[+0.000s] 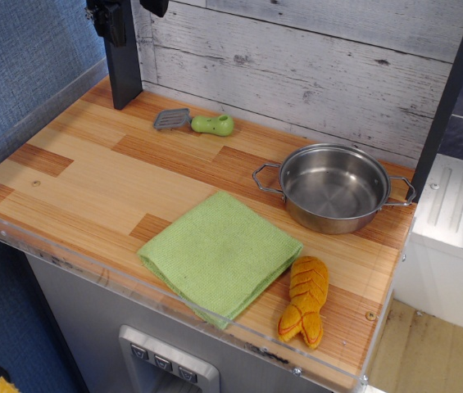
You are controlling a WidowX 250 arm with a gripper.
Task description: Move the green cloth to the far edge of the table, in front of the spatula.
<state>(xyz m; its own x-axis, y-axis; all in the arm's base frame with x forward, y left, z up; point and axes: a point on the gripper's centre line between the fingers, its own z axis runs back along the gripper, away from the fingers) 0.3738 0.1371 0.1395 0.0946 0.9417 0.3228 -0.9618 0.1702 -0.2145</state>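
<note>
The green cloth point(220, 253) lies flat and folded on the near part of the table point(92, 176), its front corner reaching the clear plastic rim. The spatula point(195, 123) lies near the back wall, green handle to the right, grey slotted blade to the left. Only a black part of my gripper point(110, 18) shows at the top left edge, high above the table's back left corner and far from the cloth. Its fingers are cut off by the frame, so I cannot tell how they stand. It holds nothing that I can see.
A steel pot point(334, 187) with two handles stands at the right, just behind the cloth. An orange plush fish point(305, 300) lies right of the cloth at the front edge. A dark post point(124, 65) stands at the back left, a second point(448, 90) at the right.
</note>
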